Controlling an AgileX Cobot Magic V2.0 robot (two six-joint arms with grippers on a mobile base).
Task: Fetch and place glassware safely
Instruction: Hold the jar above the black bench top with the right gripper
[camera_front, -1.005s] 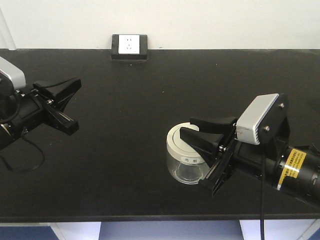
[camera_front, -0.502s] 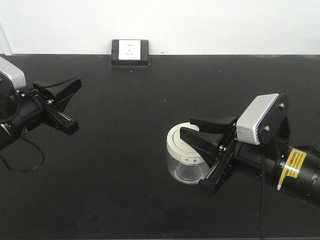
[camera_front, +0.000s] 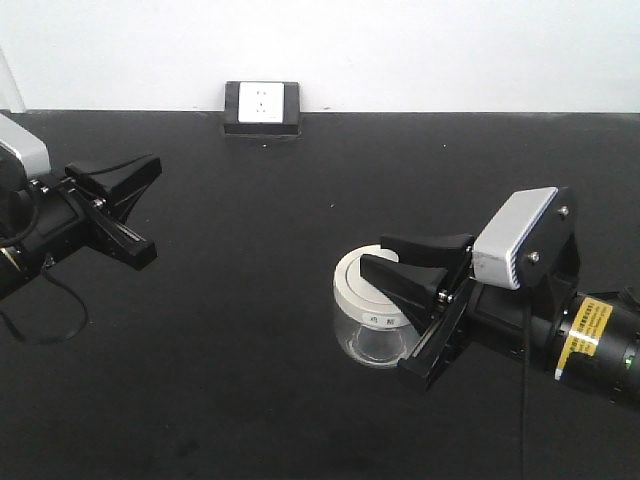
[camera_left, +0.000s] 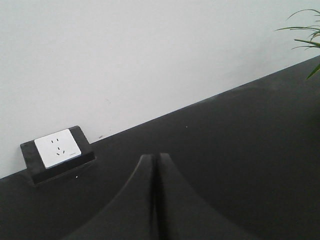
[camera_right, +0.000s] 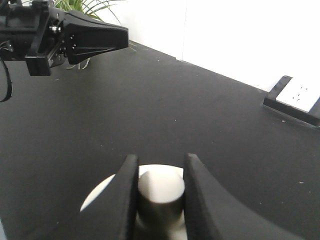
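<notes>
The glassware (camera_front: 368, 338) is a small squat clear jar with a cream-white lid (camera_front: 352, 285), right of centre on the black table (camera_front: 250, 320). My right gripper (camera_front: 376, 252) is shut on the lid's central knob (camera_right: 161, 183), with one black finger on each side of it. Whether the jar rests on the table or hangs just above it cannot be told. The lid's rim (camera_right: 99, 194) shows to the left of the fingers. My left gripper (camera_front: 150, 164) is at the far left, shut with nothing in it; its fingers (camera_left: 146, 167) lie pressed together. It also shows in the right wrist view as the left gripper (camera_right: 120, 38).
A white wall socket in a black frame (camera_front: 262, 102) sits at the table's back edge against the white wall, seen too as the socket (camera_left: 57, 149) and the socket (camera_right: 299, 97). Green plant leaves (camera_left: 306, 31) reach in beyond the table's side.
The table and socket have slid down the front view, and the table's front edge has left the frame. Both arms and the jar keep their places in the frame.
</notes>
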